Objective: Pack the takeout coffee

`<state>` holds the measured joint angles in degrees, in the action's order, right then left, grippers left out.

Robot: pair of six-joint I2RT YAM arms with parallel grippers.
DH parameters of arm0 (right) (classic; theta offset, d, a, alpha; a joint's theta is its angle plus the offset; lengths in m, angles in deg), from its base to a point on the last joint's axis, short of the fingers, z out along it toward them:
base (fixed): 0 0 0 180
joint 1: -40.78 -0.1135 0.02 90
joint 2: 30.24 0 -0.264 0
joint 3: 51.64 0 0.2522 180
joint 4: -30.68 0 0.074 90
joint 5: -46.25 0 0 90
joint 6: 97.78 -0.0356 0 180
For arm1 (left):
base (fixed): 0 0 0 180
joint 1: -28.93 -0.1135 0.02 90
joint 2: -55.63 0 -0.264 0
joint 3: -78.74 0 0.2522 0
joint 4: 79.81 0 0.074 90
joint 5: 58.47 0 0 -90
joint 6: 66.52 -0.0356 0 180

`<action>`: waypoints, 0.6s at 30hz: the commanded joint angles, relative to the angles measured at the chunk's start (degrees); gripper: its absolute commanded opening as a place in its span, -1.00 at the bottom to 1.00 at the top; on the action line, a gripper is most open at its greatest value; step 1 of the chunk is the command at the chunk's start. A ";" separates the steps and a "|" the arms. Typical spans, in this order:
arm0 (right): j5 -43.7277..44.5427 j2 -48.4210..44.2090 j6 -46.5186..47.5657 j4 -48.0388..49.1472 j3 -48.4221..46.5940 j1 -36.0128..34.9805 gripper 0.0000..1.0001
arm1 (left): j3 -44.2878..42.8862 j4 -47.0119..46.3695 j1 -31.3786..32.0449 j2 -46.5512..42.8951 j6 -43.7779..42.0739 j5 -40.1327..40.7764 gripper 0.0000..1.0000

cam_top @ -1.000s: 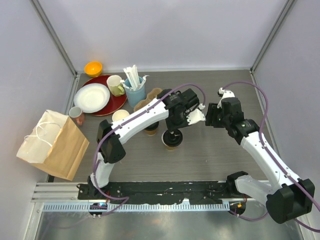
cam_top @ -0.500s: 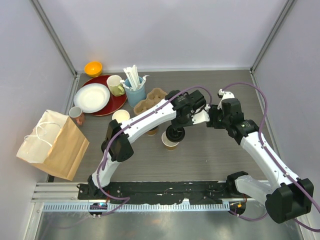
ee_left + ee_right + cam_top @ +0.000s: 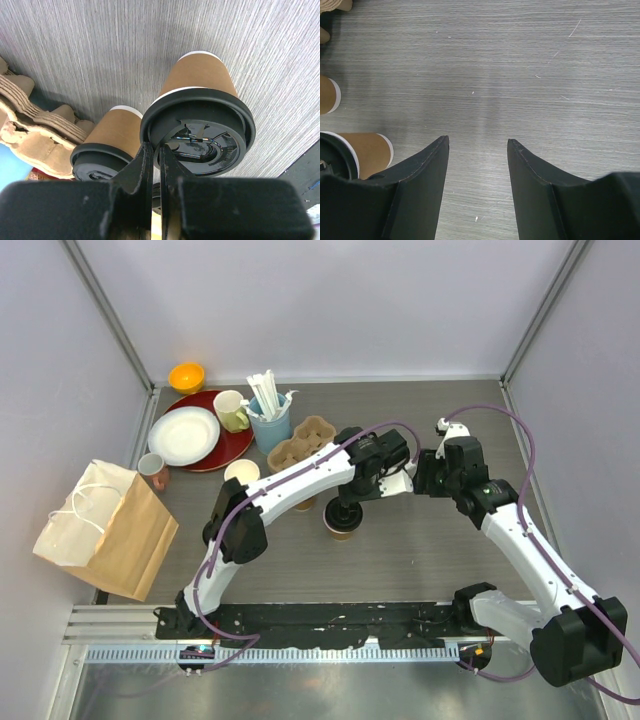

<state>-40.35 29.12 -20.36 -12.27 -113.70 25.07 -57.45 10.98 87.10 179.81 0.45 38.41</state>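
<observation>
Where the left arm reaches over the middle of the worktop (image 3: 440,550), one lidded coffee cup (image 3: 343,520) (image 3: 197,132) stands upright on the grey surface, with its black sip lid resting on it but not pressed down. A second lidded cup (image 3: 102,150) stands just beside it, on the side of the pulp cup carrier (image 3: 300,443), and is also upright.

Left claw (image 3: 154,147): the fingers are drawn almost together. The tips sit at the rim of the first cup's lid, on the edge facing the second cup. Whether the rim is pinched between them cannot be told.

Right claw (image 3: 477,142): the jaws stand apart over bare worktop with nothing between them. In the overhead view it hangs near the first cup, on the side away from the carrier.

Surroundings:
- An unlidded kraft cup (image 3: 241,472), cream inside, stands near the carrier.
- Behind the carrier is a light blue cup of white sticks (image 3: 270,425).
- Beside the blue cup, a red plate (image 3: 235,447) carries a white plate (image 3: 183,435) and a pale handled mug (image 3: 231,410).
- An orange bowl (image 3: 186,375) sits at the far left corner.
- A brown paper bag (image 3: 105,530) with cord handles lies at the left edge, well apart from the cups.
</observation>
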 commanded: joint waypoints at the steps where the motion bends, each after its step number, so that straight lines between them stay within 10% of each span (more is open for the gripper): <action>1: 0.29 -1.26 0.54 0.98 -0.49 0.32 0.11 | -0.70 11.03 0.28 -1.14 -1.23 -0.63 -1.00; 18: -0.85 -1.70 0.80 0.98 -0.22 0.50 0.11 | -0.97 13.84 -1.83 -0.43 -2.46 -3.80 -1.00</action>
<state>-40.79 28.81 -20.12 -12.27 -113.70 25.16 -57.12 10.98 86.14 179.81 -1.03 35.43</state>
